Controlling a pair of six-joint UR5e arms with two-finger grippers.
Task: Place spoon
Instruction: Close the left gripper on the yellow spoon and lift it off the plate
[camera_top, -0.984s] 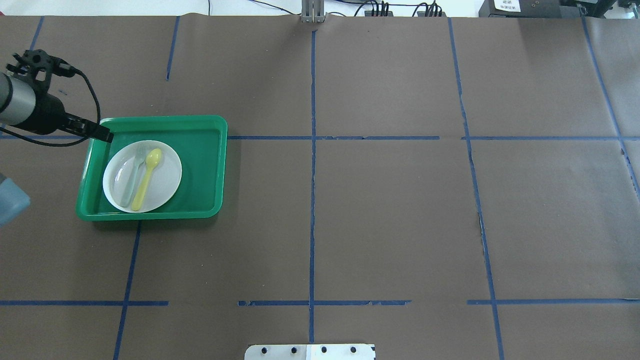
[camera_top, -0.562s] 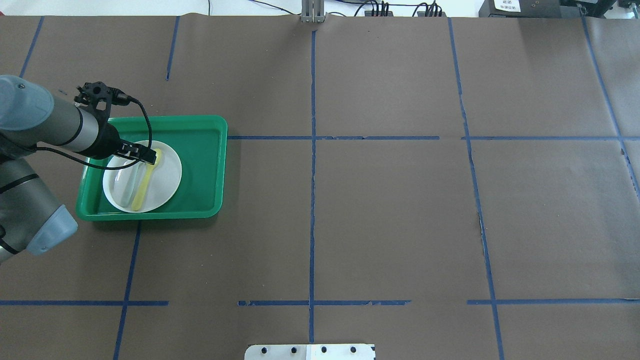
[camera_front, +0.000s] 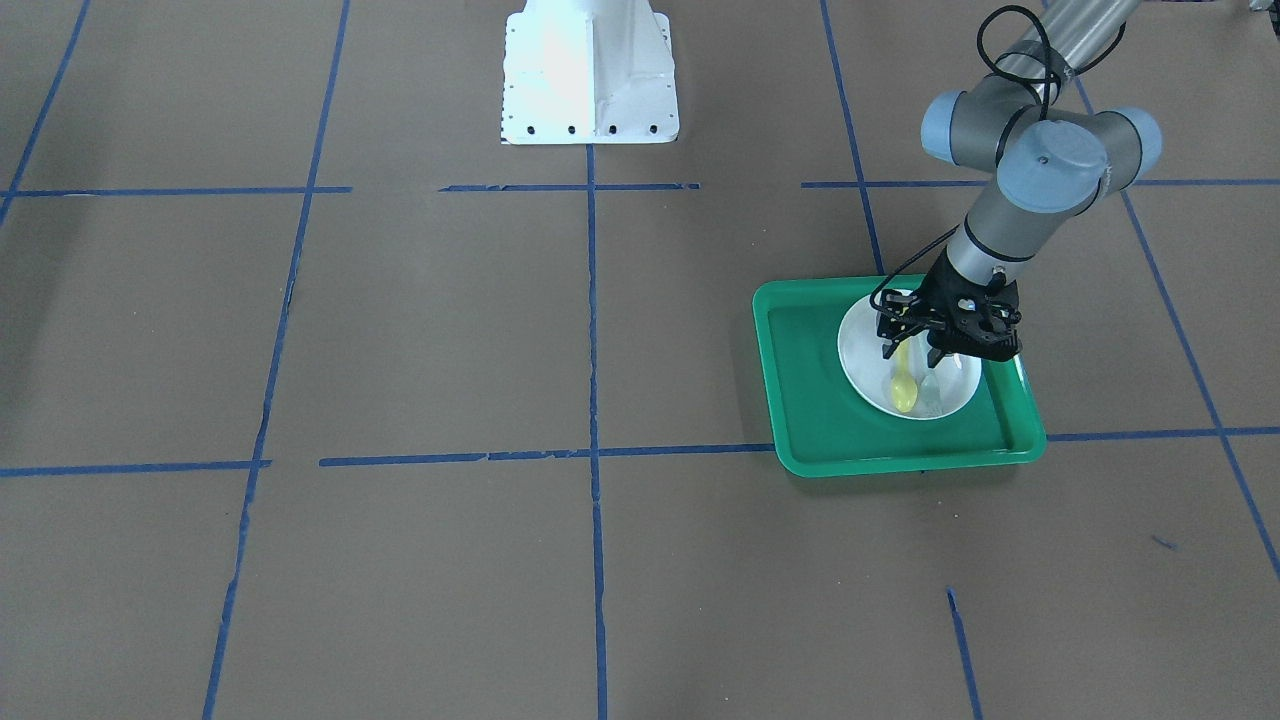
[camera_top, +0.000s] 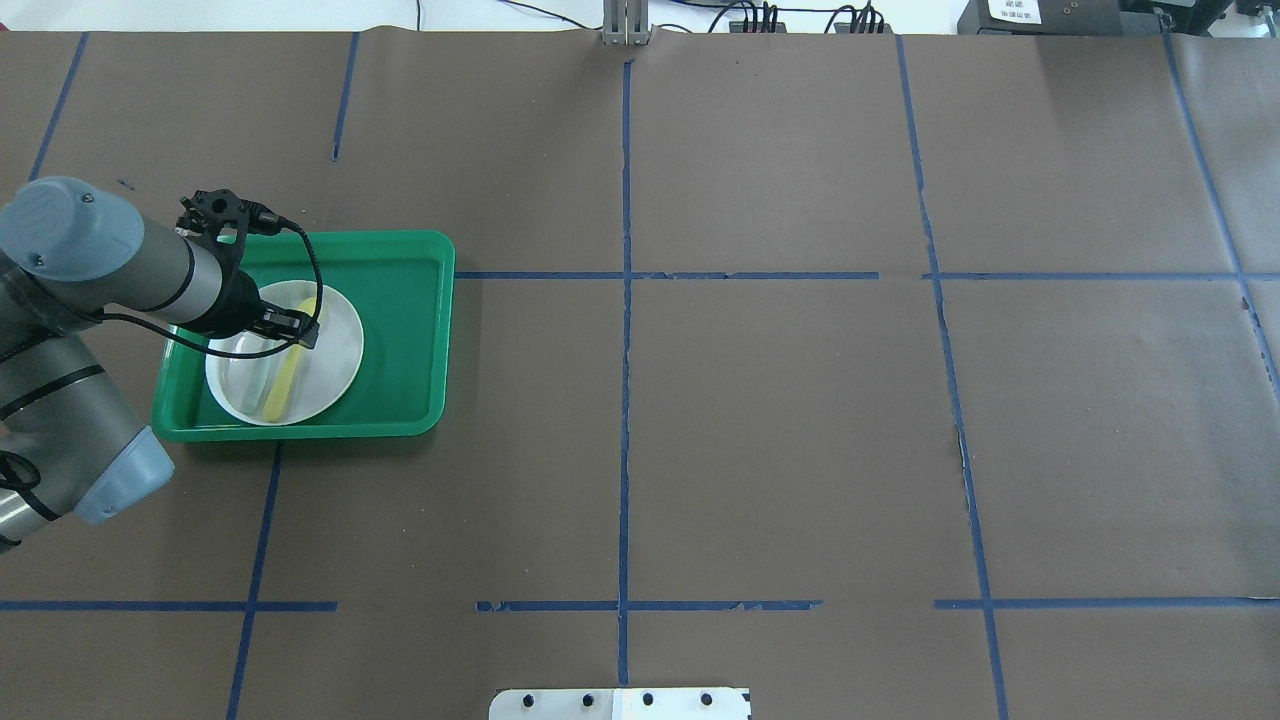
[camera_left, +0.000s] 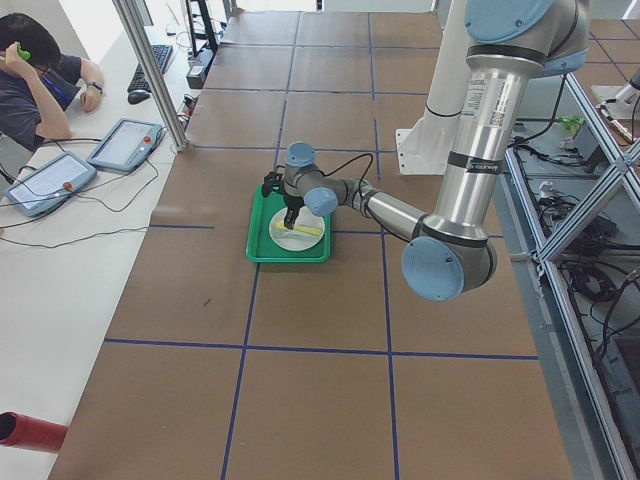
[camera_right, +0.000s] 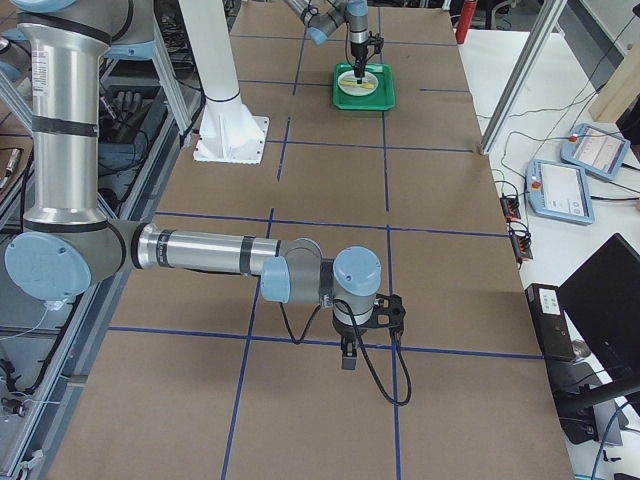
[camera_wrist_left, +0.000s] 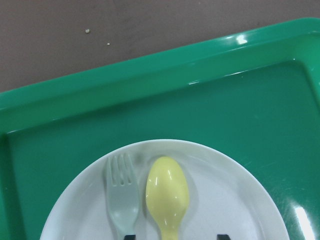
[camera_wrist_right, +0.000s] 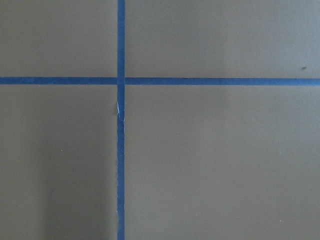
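Note:
The pale-yellow spoon (camera_wrist_left: 167, 192) lies on a white plate (camera_wrist_left: 225, 200) beside a grey-green fork (camera_wrist_left: 121, 197), inside a green tray (camera_wrist_left: 200, 100). My left gripper (camera_front: 910, 354) hangs open just above the plate, its fingertips (camera_wrist_left: 129, 236) on either side of the spoon's handle and holding nothing. In the overhead view the gripper (camera_top: 298, 330) covers the spoon's bowl, and only the handle (camera_top: 283, 385) shows. My right gripper (camera_right: 347, 358) shows only in the exterior right view, well above bare table. I cannot tell whether it is open or shut.
The tray (camera_top: 400, 340) sits at the table's left side on brown paper with blue tape lines (camera_top: 625, 400). The robot's white base (camera_front: 588, 70) stands at mid-table edge. An operator (camera_left: 40, 85) sits at a side desk with tablets.
My left arm has swung in from the tray's far-left corner to over the plate and come down over the spoon. The spoon, fork and plate have not moved.

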